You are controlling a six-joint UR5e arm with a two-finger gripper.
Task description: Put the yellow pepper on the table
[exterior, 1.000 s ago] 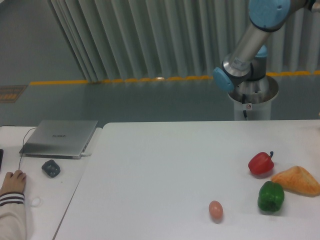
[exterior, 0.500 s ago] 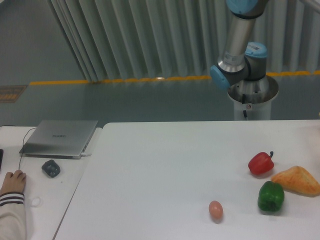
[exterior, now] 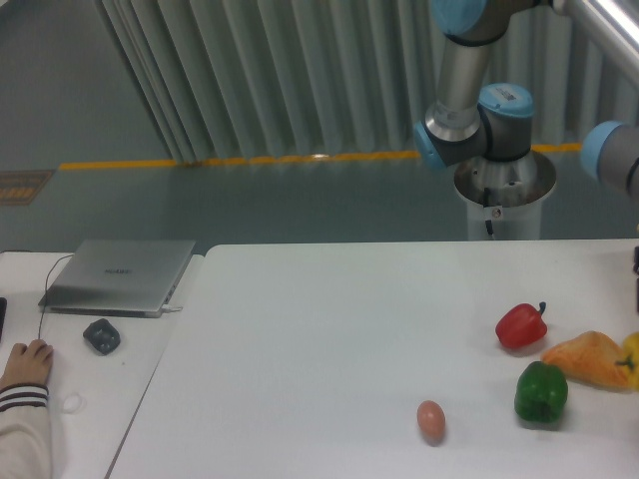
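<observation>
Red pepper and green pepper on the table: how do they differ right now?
The red pepper is red, the green pepper dark green. The red pepper lies farther from the camera; the green pepper sits nearer, closer to the egg. The red pepper's dark stem shows at its upper right; no stem is visible on the green pepper. Both are glossy, look similar in size, rest on the white table, and flank the orange-tan lumpy item.

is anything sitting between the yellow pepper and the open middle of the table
Yes. The yellow pepper shows only as a sliver at the right edge. The orange-tan wedge lies right beside it, with the green pepper and red pepper further in toward the bare table.
</observation>
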